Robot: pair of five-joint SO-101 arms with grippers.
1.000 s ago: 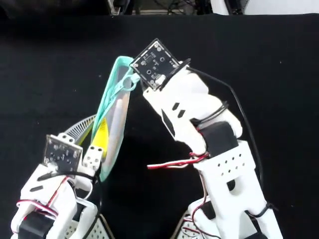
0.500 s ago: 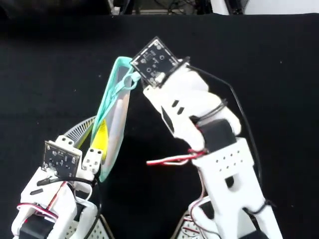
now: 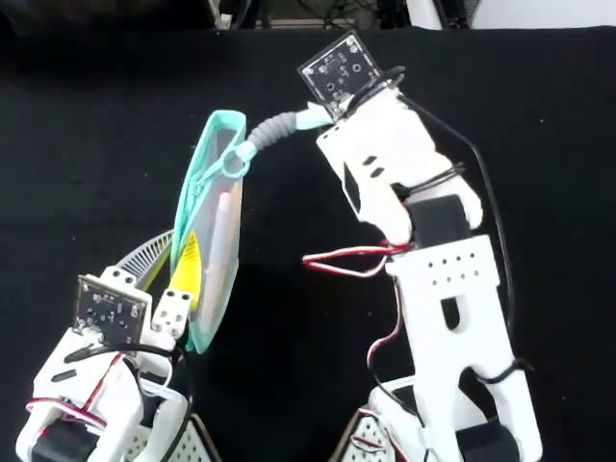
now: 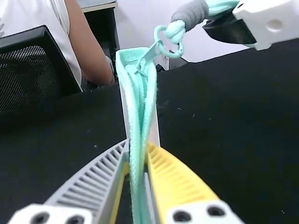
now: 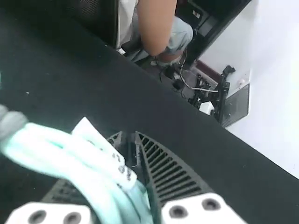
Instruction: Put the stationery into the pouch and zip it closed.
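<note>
Pouch pinned at one end, strap pulled from the other

Two arms worked over one black desk [image 3: 87, 144], with one mint pouch [image 3: 207, 226] between them. At the left, the left claw [image 4: 138, 151] was pressed onto the near end of the pouch, its grey finger on one face and its yellow finger on the other. The pouch stood on edge and leaned away from that claw toward the far side of the desk. One pale, stick-shaped item [image 3: 222, 241] showed through its clear side. Whether more stationery lay inside could not be told.

In the left wrist view the mint zip edges lay close together, and one zip pull [image 4: 145, 58] sat at the far end. One mint ring [image 3: 239, 164] hung from that pull. One strap [image 3: 274, 128], grey at the ring and mint beyond, ran rightward from the ring. At the right, the right claw [image 5: 127, 142] was pinching the mint part of that strap.

A second before, the right claw had been right at the ring, with none of the strap showing. Since then the right arm had drawn back to the right and farther up the desk, and the strap now stretched out between ring and claw. The far end of the pouch had swung a little to the left. The left arm had barely shifted, and its grip was unchanged.
</note>
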